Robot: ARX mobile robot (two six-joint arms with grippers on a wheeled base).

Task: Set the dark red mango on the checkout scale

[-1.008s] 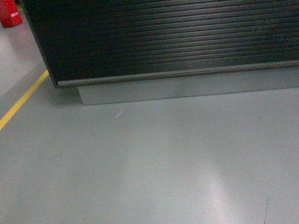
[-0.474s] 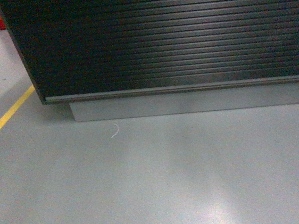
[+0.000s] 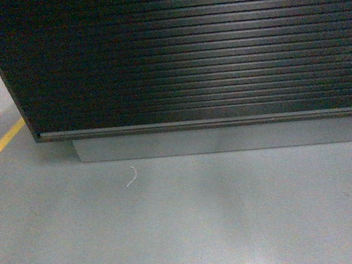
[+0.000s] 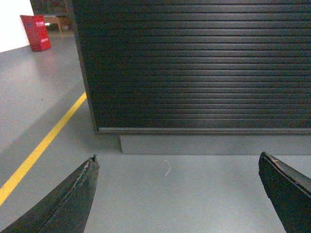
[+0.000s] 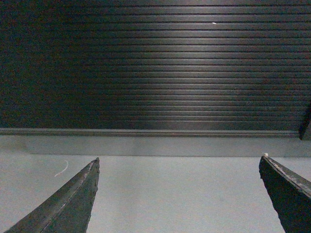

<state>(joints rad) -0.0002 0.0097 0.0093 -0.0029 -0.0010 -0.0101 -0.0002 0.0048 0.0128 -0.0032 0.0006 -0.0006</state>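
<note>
Both sets of jaws spread wide and empty, ribbed black checkout [image 3: 205, 53] front ahead beyond them, mango unseen

The checkout [image 3: 198, 47] fills the far side of the scene, a black counter whose front is ribbed in horizontal slats. Its left corner shows at the far left, and a pale grey plinth runs recessed under its lower edge. Its top lies out of view.
</note>
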